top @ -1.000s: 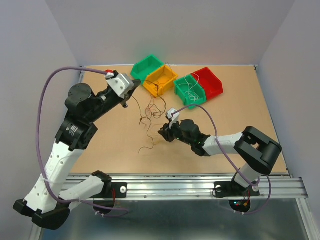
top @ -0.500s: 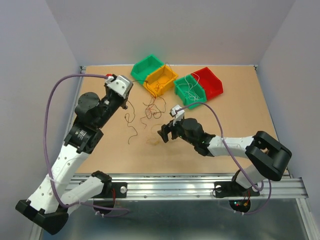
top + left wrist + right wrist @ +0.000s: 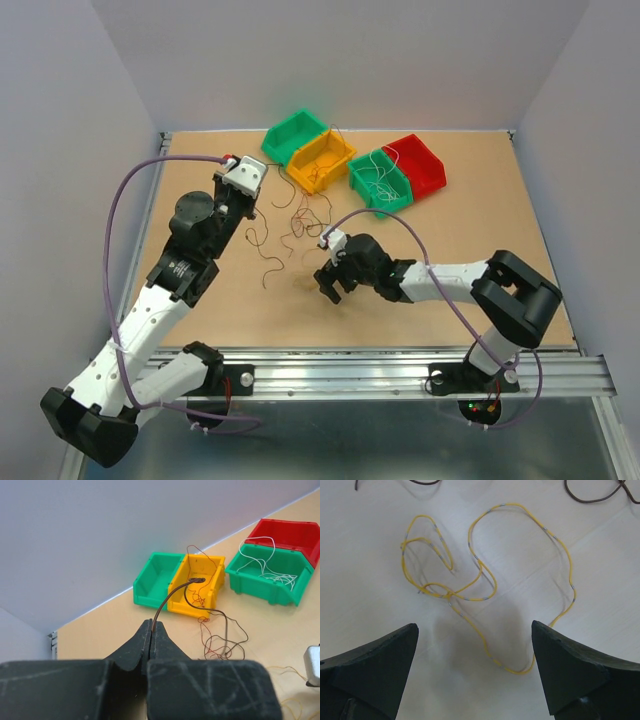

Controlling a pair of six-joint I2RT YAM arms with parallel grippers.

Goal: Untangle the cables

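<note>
The cables lie as a loose red and dark brown tangle [image 3: 305,215] on the table in front of the bins. My left gripper [image 3: 250,203] is shut on one dark brown wire [image 3: 172,592]. That wire arcs from the closed fingertips [image 3: 151,630] toward the yellow bin and runs down into the tangle [image 3: 220,642]. My right gripper [image 3: 330,282] hangs open just above the table. A curly yellow wire [image 3: 475,599] lies flat on the table under and ahead of the gripper's spread fingertips [image 3: 474,626], and I cannot tell whether it touches the right one. White wires [image 3: 378,183] sit in a green bin.
Four small bins stand at the back: green [image 3: 285,140], yellow [image 3: 340,150], a second green [image 3: 362,172] and red [image 3: 425,170]. A loose brown strand [image 3: 263,262] lies left of the right gripper. Thick purple arm cables loop above both arms.
My right gripper has opened wide and shifted slightly down and left; the yellow wire now lies free on the table. The left arm has swung, still holding the brown wire.
</note>
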